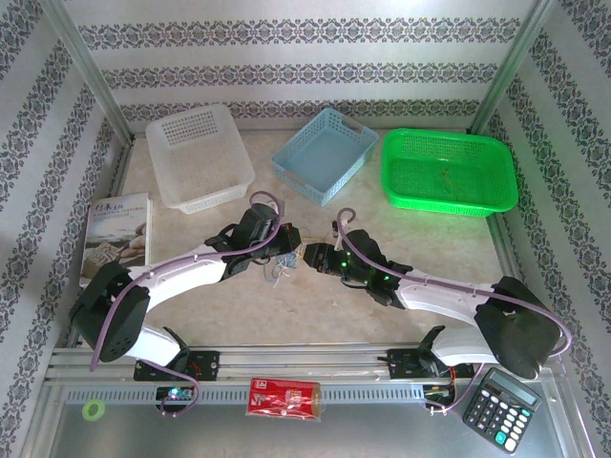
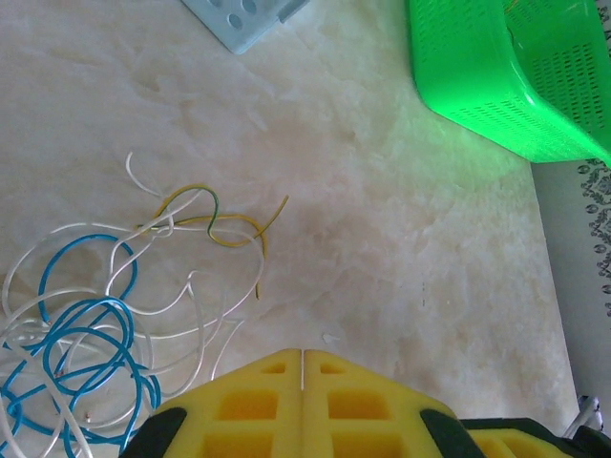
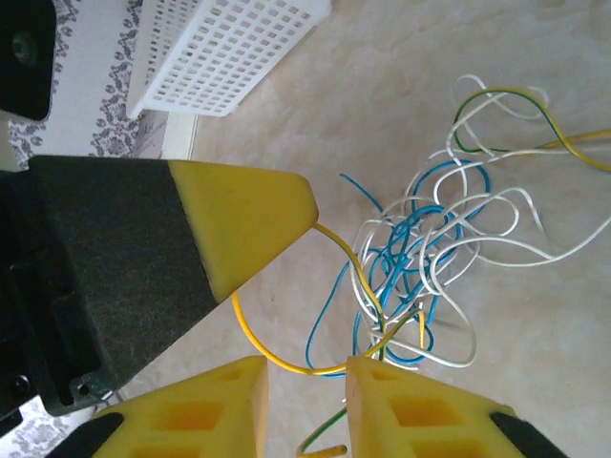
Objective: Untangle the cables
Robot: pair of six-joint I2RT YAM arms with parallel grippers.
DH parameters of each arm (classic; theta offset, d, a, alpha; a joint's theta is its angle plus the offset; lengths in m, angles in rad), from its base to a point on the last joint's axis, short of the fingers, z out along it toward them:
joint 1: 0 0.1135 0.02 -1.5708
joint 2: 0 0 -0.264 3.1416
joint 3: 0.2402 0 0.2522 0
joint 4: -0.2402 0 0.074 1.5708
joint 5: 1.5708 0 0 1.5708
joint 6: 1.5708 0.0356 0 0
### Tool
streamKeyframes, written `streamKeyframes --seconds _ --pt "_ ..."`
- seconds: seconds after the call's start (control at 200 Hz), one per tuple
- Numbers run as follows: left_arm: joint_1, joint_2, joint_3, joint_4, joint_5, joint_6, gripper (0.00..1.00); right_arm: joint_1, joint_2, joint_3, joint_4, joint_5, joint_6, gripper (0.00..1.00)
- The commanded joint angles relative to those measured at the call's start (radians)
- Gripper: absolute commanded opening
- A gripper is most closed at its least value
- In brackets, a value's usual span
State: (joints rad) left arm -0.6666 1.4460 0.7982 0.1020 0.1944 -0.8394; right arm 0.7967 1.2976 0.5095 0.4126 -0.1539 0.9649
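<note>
While the cables [image 1: 279, 267] lie knotted on the bench [image 1: 315, 315] at mid-frame of the top view, between the two arms, the entry reads as follows.

Cables: thin blue, white and yellow-green strands looped through one another, loose ends spreading to the upper right of the right wrist view.

Left fingers [image 2: 258, 405]: pressed together, no gap. A yellow wire [image 3: 286, 368] meets their tip left of centre in the right wrist view; pinched or merely passing behind, cannot tell.

Right fingers [image 3: 410, 410]: narrowly apart at the bottom edge, the yellow wire's loop crossing the gap, not clamped.

Hazards, as judged:
1. A green-yellow strand [image 3: 320, 444] sits at the foot of the same gap; a grip here could take both and haul two wires as one.
2. The loop runs on into the blue-white knot; a pull could cinch it tighter or drag the whole bundle.
3. Wire very thin against soft finger faces; under tension it may slip free.
4. Both pairs of fingers stand near each other; a slight misjudged move could knock them together.
</note>
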Motion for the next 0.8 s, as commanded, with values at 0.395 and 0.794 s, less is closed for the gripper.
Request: streamKeyframes --seconds 0.395,0.794 --pt "0.033 -0.038 -0.069 0.042 -0.028 0.007 0.00 -0.076 -0.090 0.078 -0.073 -0.050 -0.058 0.00" --pt "0.060 -0.056 -0.135 0.085 -0.039 0.032 0.56 -0.172 -0.201 0.262 -0.241 -0.140 -0.113 0.00"
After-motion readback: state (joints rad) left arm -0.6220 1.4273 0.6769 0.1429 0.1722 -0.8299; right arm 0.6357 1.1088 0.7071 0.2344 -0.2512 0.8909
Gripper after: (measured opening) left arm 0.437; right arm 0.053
